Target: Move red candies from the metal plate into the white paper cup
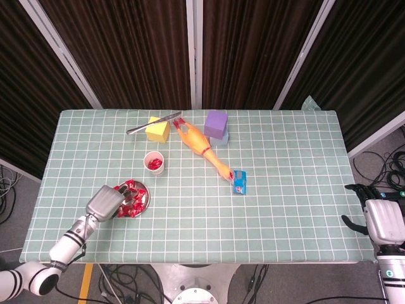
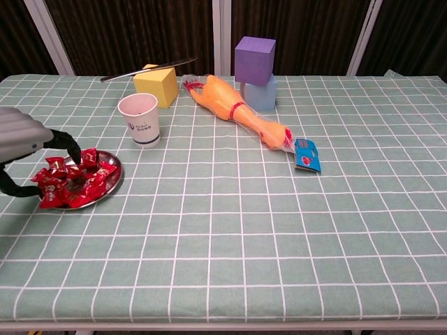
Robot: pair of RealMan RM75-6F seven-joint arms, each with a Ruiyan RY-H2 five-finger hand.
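The metal plate (image 1: 147, 197) (image 2: 116, 177) lies near the table's front left, heaped with red candies (image 1: 133, 195) (image 2: 75, 183). Behind it stands the white paper cup (image 1: 154, 163) (image 2: 140, 119); the head view shows red candy inside it. My left hand (image 1: 105, 202) (image 2: 22, 144) hovers at the plate's left side, its dark fingers (image 2: 68, 142) arched apart over the candies and holding nothing that I can see. My right hand (image 1: 382, 221) hangs off the table's right edge, fingers apart and empty.
A yellow block (image 1: 157, 130) with a knife (image 1: 154, 123) across it sits at the back. A rubber chicken (image 1: 203, 149) runs diagonally toward a blue packet (image 1: 238, 182). A purple block (image 1: 216, 123) is stacked on a light blue one.
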